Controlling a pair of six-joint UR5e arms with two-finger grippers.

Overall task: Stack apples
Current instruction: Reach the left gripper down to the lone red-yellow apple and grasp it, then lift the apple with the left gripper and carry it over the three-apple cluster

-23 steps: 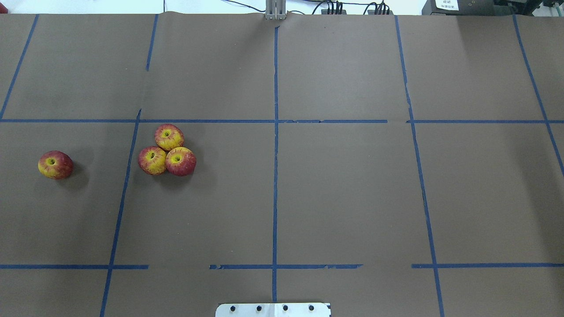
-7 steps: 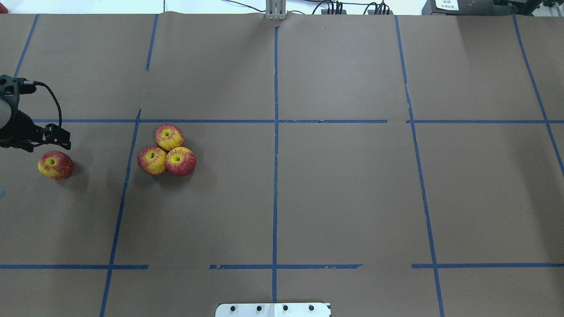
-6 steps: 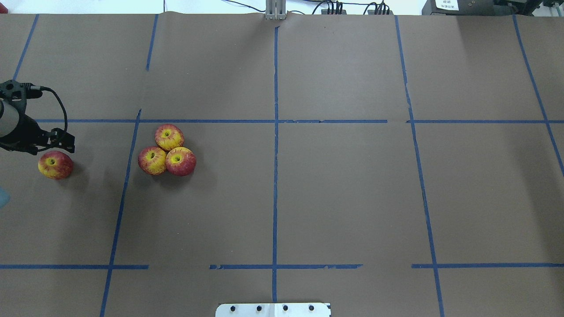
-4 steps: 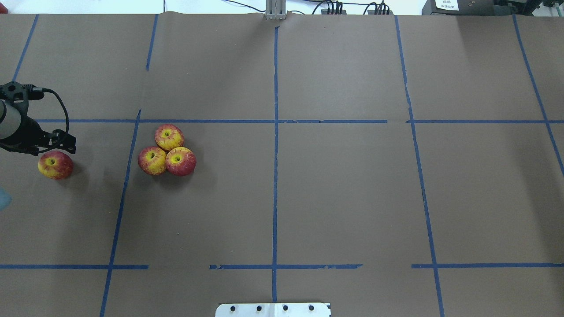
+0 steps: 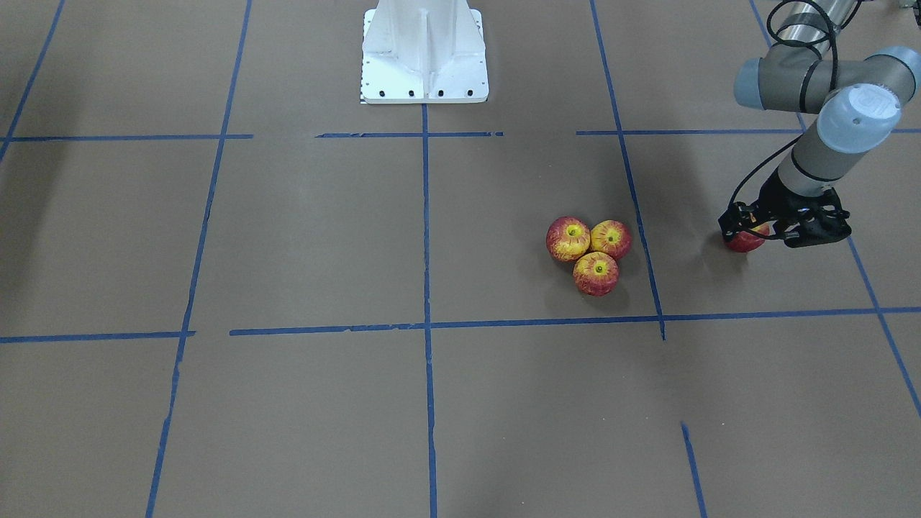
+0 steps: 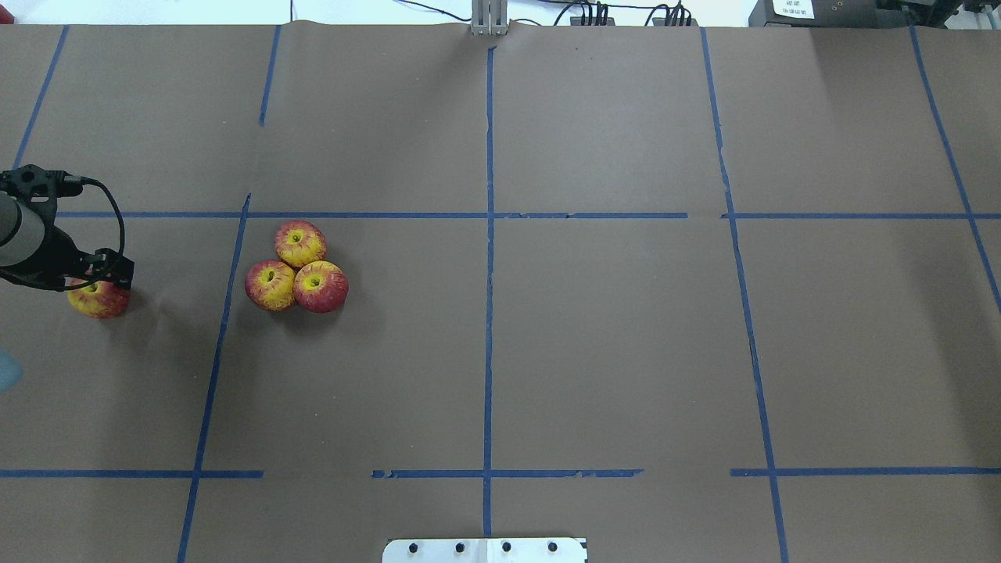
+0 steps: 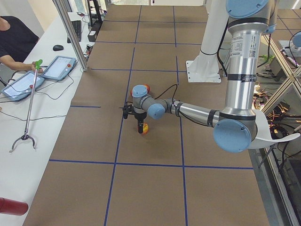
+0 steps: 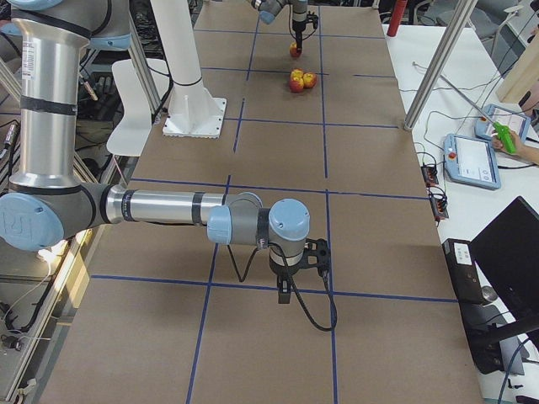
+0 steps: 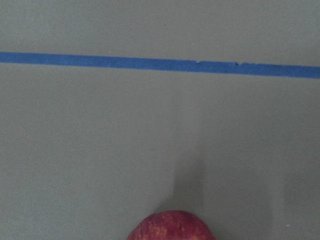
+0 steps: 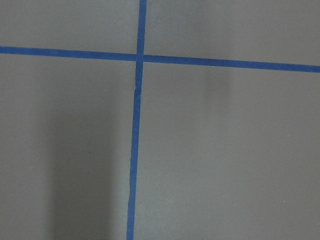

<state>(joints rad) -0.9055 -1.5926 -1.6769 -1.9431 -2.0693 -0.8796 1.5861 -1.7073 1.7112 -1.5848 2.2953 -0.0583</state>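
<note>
Three red-and-yellow apples (image 6: 299,243) (image 6: 270,284) (image 6: 320,286) sit touching in a cluster on the brown table; they also show in the front-facing view (image 5: 596,273). A fourth apple (image 6: 99,301) lies alone at the far left and also shows in the front-facing view (image 5: 745,243). My left gripper (image 6: 92,283) is low over this lone apple and looks open, with its fingers to either side of the fruit. The left wrist view shows only the apple's top (image 9: 171,227) at its bottom edge. My right gripper (image 8: 286,293) hangs over bare table far from the apples; it is open.
Blue tape lines (image 6: 489,234) divide the table into squares. The white robot base (image 5: 424,50) stands at the robot's edge. A side table holds tablets (image 7: 59,67), and an operator holds a grabber tool (image 7: 26,113) beside it.
My left arm came in from the left edge and moved down onto the lone apple, now partly covering it. None of the apples has moved.
</note>
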